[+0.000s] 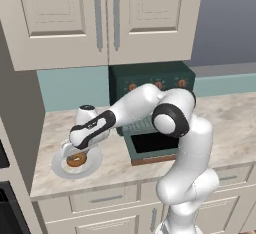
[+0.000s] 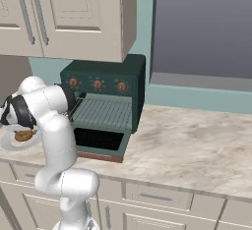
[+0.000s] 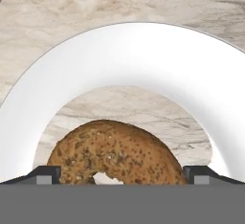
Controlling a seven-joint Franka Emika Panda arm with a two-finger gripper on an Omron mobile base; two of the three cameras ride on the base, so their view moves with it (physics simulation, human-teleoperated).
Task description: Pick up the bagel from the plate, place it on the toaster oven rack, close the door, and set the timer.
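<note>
Over the plate [image 1: 60, 168], we saw the arm reach down-left, gripper [image 3: 122, 174] spread wide (nothing held) astride the bagel [image 3: 115, 153].

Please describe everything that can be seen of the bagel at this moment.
The bagel is a small golden-brown ring with a centre hole and a crust speckled with darker and lighter grains. It looks like baked bread. It lies flat on the white plate, which stands on the marble-patterned counter left of the toaster oven. In the hand view, the open gripper is right over it, one dark fingertip at each side of the ring. Whether the fingertips touch it cannot be told.
</note>
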